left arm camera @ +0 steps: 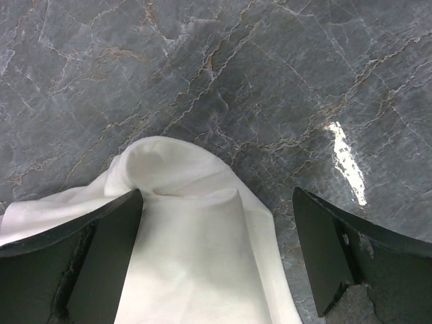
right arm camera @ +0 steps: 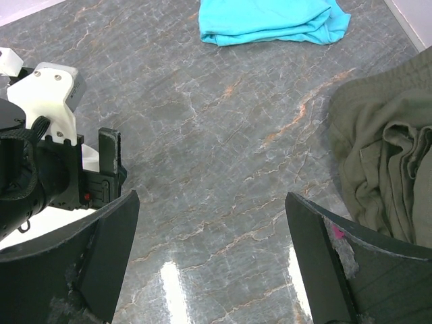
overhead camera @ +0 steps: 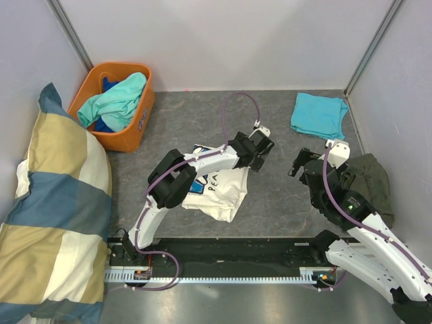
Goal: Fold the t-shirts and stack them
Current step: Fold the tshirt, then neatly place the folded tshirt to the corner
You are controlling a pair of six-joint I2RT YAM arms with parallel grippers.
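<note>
A cream-white t-shirt (overhead camera: 219, 192) with blue lettering is lying crumpled near the middle of the grey marble-patterned tabletop (overhead camera: 202, 121), partly covered in the top view by the left arm reaching across it toward 1 o'clock. The left tool (overhead camera: 256, 154) is hanging over the shirt's 1 o'clock edge with its jaws standing wide apart and gripping nothing. In the left wrist view, a rounded fold of the white cloth (left arm camera: 196, 236) is lying between and below the two dark fingers (left arm camera: 101, 250); whether they are touching it cannot be told.

The right tool (overhead camera: 300, 164) is hovering over bare tabletop at about 3 o'clock from the shirt, its jaws also spread wide and holding nothing. In its wrist view the marble is showing between the fingers.

A turquoise t-shirt (overhead camera: 318, 115) is resting folded flat at 1 o'clock, close to the far right corner and clear of both tools. An olive-green garment (overhead camera: 368, 179) is lying bunched at 3 o'clock by the right wall, just beside the right arm.

At 10 o'clock an orange basket (overhead camera: 138, 125) is holding a loose mint-green t-shirt (overhead camera: 118, 101) with a blue t-shirt (overhead camera: 102, 125) showing beneath it. A large yellow-and-blue checked pillow (overhead camera: 54, 216) is leaning along the left wall from 8 to 10 o'clock.
</note>
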